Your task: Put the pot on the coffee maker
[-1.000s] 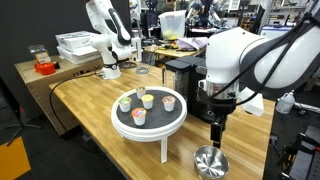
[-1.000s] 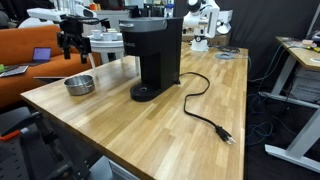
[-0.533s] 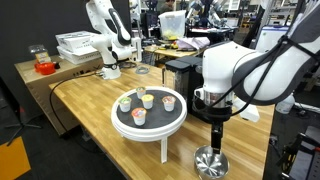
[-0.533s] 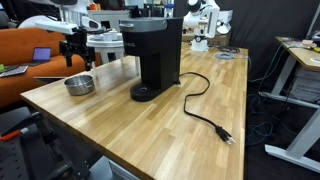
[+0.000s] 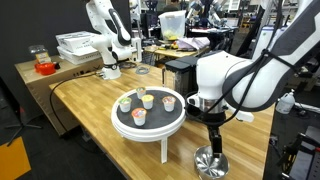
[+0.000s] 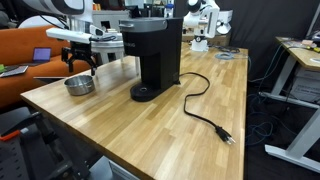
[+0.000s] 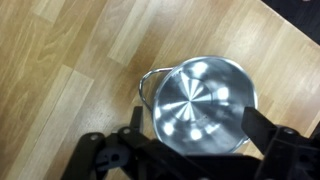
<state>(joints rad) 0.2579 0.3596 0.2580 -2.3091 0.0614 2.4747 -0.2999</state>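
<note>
We see the pot [image 7: 200,105] upright on the tabletop [image 7: 70,60], mouth up, wire handle [image 7: 146,86] pointing left in the wrist view; the end effector [image 6: 80,70] hangs spread directly above.

The pale wooden table [image 6: 150,140] carries the coffee maker [image 6: 153,55] near its middle. The pot [image 6: 79,85] sits upright at the maker's 9 o'clock, apart from it. A black cord [image 6: 222,132] trails off toward 4 o'clock, its plug lying flat. In an exterior view a white tray table [image 5: 147,130] stands on the wood, with the pot at its 4 o'clock.
</note>
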